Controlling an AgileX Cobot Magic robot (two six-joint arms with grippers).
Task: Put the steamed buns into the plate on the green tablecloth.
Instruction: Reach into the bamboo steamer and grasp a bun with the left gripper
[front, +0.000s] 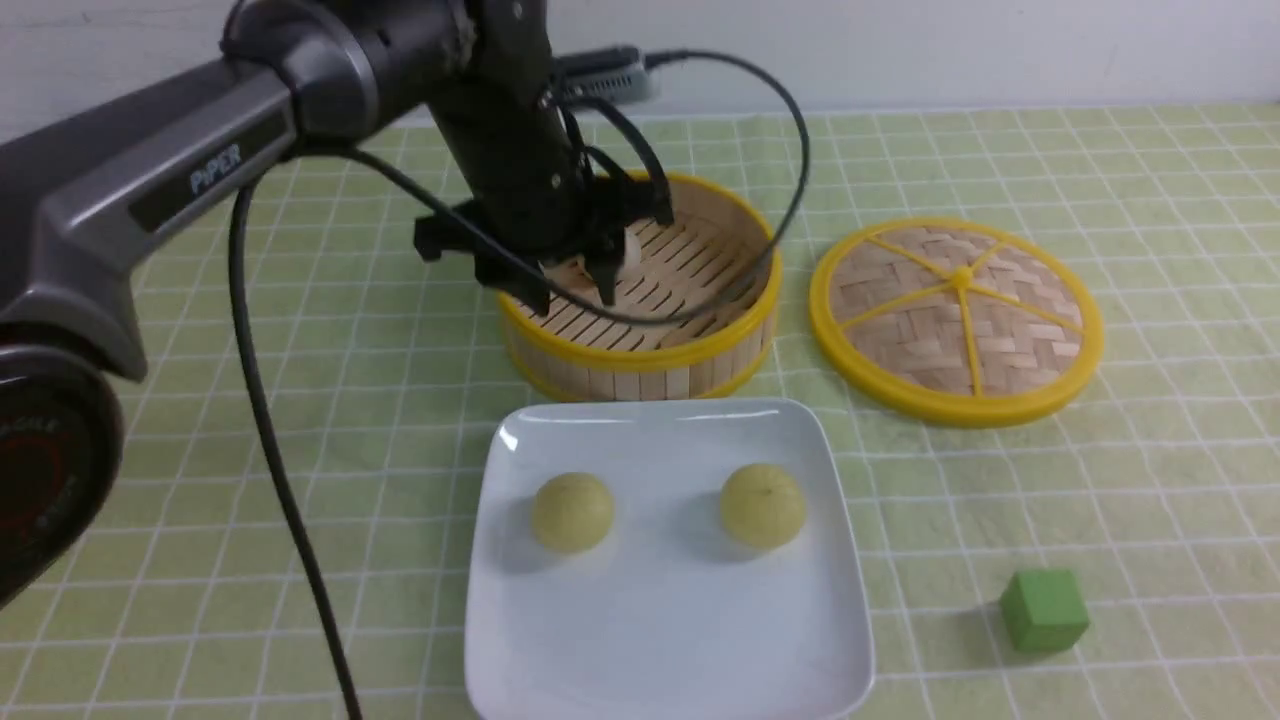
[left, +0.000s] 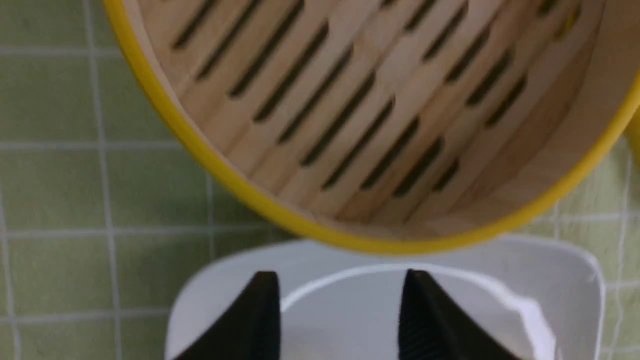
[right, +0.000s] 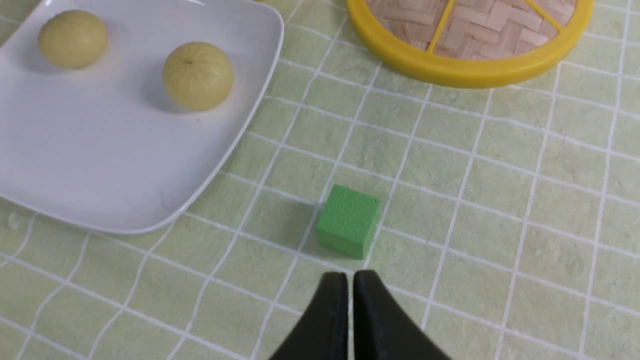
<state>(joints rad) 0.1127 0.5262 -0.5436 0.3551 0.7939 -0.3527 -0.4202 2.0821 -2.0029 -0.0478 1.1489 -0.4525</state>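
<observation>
My left hand (left: 340, 276) hangs over the bamboo steamer basket (front: 640, 372), on the side of it toward the counter's left edge. Its two fingers stand clearly apart and grip nothing. Close by one finger an off-white bun (front: 628, 252) sits on the basket's slats, partly hidden behind my hand. I cannot tell whether the finger touches it.

The green tablecloth (front: 1150, 500) covers the whole counter. The basket stands about midway between the left and right edges. Directly in front of it, by the near edge, lies the white plate (front: 660, 620), its far rim just beside the basket's wall. Two more buns rest on the plate, apart from each other. One yellow-green bun (front: 572, 512) is toward the plate's left side, and the other yellow-green bun (front: 762, 505) is toward its right.

The woven lid (front: 900, 340) lies flat on the cloth beside the basket, toward the right edge. A green cube (front: 1044, 610) sits between the plate and the right edge, close to the near edge.

My right hand (right: 350, 276) shows only in its own wrist view. Its fingers are drawn together with just a thin slit between them, holding nothing. It is over bare cloth near the cube.
</observation>
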